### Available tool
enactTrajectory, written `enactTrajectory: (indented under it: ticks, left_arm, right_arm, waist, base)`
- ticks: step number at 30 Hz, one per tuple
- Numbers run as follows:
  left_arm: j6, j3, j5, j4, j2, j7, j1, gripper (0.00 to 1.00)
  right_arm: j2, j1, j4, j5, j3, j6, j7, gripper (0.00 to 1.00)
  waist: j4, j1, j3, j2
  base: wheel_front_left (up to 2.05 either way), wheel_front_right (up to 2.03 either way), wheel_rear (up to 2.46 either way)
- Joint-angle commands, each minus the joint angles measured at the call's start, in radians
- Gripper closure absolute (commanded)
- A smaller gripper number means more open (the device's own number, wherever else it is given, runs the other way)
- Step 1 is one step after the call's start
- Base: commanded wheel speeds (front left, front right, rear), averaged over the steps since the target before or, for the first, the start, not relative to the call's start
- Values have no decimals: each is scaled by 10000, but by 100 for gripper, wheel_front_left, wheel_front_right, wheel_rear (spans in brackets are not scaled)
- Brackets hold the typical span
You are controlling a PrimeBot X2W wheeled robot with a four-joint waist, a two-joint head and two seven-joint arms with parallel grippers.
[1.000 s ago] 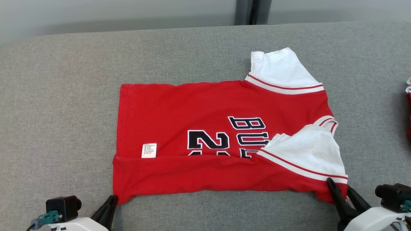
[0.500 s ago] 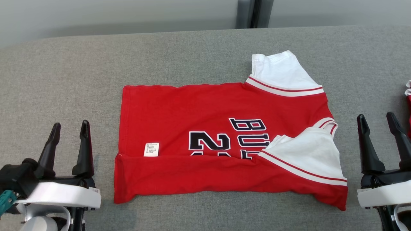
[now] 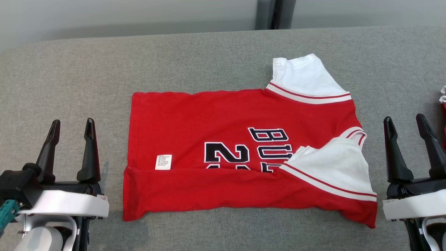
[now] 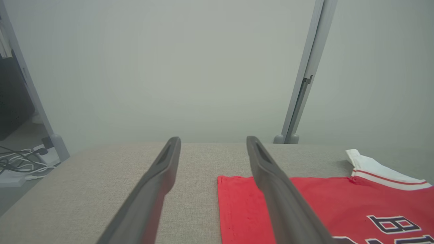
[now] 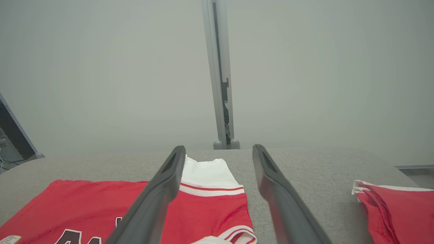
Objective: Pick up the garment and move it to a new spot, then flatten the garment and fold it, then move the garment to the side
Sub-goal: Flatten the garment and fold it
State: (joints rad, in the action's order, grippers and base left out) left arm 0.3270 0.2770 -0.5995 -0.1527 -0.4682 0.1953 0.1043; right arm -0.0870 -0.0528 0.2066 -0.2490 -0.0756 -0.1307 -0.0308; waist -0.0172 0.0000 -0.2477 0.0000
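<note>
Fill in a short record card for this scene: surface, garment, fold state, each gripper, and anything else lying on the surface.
surface: grey padded table
garment: red jersey with white sleeves, lying flat
fold state: near edge folded over the body; near sleeve turned in over the lettering; far sleeve sticking out
left gripper: open, beside the jersey, not touching it
right gripper: open, beside the jersey, not touching it
other: second red garment at the table's right side

Grey fabric table (image 3: 69,69), red jersey (image 3: 209,115) centred — second red garment (image 5: 396,210) far right
</note>
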Motion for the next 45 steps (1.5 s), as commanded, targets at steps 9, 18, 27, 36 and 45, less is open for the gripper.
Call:
enactTrajectory:
  ticks: [9,18,27,36,45]
  left_arm:
    - [-1075,601,-761,1258,253,-1247,2003,0]
    - [-2787,1033,-1776,4969,259,-3223,4898,0]
    - [-3694,1260,-2174,7915,312,-4324,6455,0]
    - [-4113,1492,-2264,8989,534,-4478,6991,100]
    - [-4323,1958,-1947,9128,1105,-4131,7854,100]
  right_arm:
    - [-25,-386,45,-68,135,-1,91,0]
    - [-13,-881,-393,-240,708,-1,-149,0]
    - [30,-1128,-948,-416,828,-1,-507,0]
    - [-492,-2092,-1443,-857,379,-1,-501,0]
    - [-2346,-6011,-4489,-2408,645,-3,387,0]
  waist:
    - [201,0,-598,0]
    - [985,0,-1488,0]
    - [1410,0,-1930,0]
    - [1328,0,-2064,0]
    - [426,0,-2444,0]
  base:
    - [0,0,0]
    - [0,0,0]
    - [0,0,0]
    - [0,0,0]
    - [0,0,0]
